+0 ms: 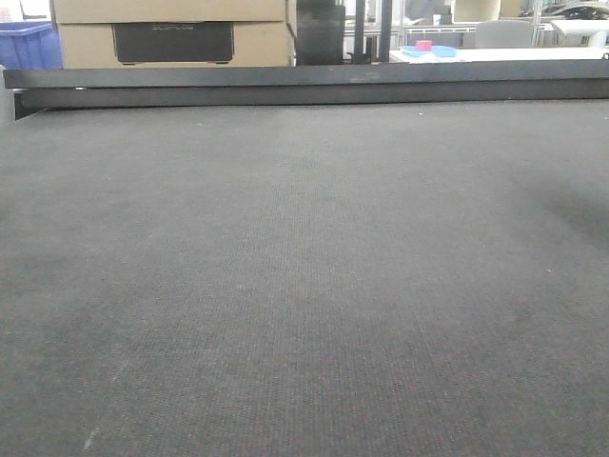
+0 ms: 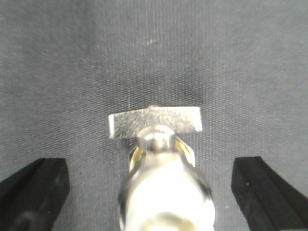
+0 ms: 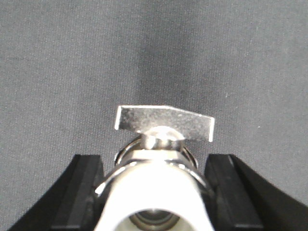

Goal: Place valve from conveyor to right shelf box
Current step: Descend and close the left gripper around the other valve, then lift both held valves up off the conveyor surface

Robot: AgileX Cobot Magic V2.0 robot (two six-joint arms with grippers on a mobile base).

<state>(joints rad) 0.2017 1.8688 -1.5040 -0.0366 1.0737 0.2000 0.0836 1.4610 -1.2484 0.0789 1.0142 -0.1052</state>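
While the left gripper (image 2: 149,163) gapes wide around one silvery-grey metal valve (image 2: 166,192), the right gripper (image 3: 155,159) pinches a second valve (image 3: 154,190), both over the dark grey woven conveyor (image 1: 304,286)

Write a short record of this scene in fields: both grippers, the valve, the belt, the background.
left gripper: open, fingers far apart, clear of the left-view valve between them
right gripper: shut on the right-view valve, fingers against both its sides
same valve in both views: cannot tell
conveyor belt: dark grey fabric, no valve in the front view
rail: black, along the far edge
background: cardboard boxes, blue bin
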